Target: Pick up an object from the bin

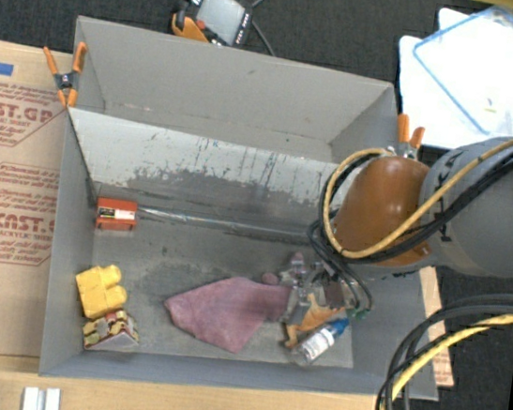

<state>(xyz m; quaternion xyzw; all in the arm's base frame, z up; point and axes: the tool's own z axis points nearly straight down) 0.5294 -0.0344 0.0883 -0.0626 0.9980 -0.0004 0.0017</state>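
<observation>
Camera view: looks down into the grey metal bin [226,81], with the arm coming in from the right.
Arm: a grey body carrying a rounded orange-brown wrist cover [384,208], with yellow and black cables looped around it.
Gripper: the gripper [298,302] is low in the front right part of the bin, at the right-hand end of the mauve-pink crumpled cloth [221,312].
Gripper state: this angle does not show whether it is parted, closed or clamped on anything.
Task's thing: the mauve-pink crumpled cloth lies flat on the bin floor, front centre. It is widest in the middle and tapers towards the gripper, which is over or against its right tip.
Nearest neighbour: a small white plastic bottle with a blue cap [317,343] lies on its side just beside the gripper, towards the front right corner.
Left front: a yellow plastic toy block [100,290] sits well apart from the cloth.
Left front corner: a small brown-patterned packet [112,331] lies just in front of the yellow block.
Left back: a small orange rectangular box [115,215] rests at the foot of the sloping rear wall.
Writing: the orange box has a pale label and the packet has printing on it, but neither can be read.
</observation>
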